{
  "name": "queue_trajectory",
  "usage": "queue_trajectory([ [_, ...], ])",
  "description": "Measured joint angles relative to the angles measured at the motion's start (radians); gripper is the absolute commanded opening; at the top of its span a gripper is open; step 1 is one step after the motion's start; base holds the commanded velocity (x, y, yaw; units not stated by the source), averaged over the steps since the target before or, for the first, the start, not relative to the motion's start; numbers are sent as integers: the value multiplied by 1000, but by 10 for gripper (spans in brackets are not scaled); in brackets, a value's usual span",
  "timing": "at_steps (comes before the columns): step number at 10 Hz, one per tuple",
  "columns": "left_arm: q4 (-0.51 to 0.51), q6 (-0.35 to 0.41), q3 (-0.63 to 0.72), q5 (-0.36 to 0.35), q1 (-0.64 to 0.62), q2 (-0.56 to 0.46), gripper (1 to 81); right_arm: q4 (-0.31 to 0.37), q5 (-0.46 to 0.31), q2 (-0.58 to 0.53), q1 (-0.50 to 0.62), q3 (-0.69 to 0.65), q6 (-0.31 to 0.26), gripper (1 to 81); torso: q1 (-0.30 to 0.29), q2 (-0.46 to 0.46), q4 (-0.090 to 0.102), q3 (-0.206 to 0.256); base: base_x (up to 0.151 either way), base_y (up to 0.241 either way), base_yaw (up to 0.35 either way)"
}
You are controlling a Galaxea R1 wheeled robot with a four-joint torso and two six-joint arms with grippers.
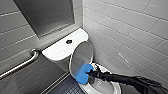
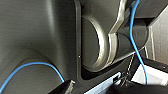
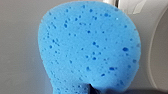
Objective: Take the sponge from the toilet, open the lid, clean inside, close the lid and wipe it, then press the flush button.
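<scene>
The white toilet (image 1: 60,48) stands in the corner with its lid (image 1: 81,56) raised, the greyish underside facing the bowl (image 1: 110,88). The dark flush button (image 1: 69,41) sits in the middle of the tank top. My right arm reaches in from the right over the bowl, and my right gripper (image 1: 90,74) is shut on the bright blue sponge (image 1: 83,73). The sponge rests against the lower part of the lid's underside, just above the bowl. In the right wrist view the sponge (image 3: 90,50) is large against the grey lid surface (image 3: 20,50). My left gripper stands open.
A metal grab bar (image 1: 20,65) runs along the tiled wall left of the tank. A white tiled wall (image 1: 130,32) stands close on the toilet's right. Dark floor tiles (image 1: 65,88) lie left of the bowl.
</scene>
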Motion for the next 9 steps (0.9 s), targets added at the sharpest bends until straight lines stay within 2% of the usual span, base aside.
queue_trajectory([
  [4, 0, 0, 0, 0, 0, -2, 811, -68, 5, -8, -127, -3, 3, 10, 0, 0, 0, 0, 0, 0, 0],
  [7, 0, 0, 0, 0, 0, -2, 811, -79, 6, -67, -148, 48, 3, 10, 0, 0, 0, 0, 0, 0, 0],
  [9, 0, 0, 0, -1, 0, -2, 811, -80, 20, -151, -162, 133, 3, 10, 0, 0, 0, 0, 0, 0, 0],
])
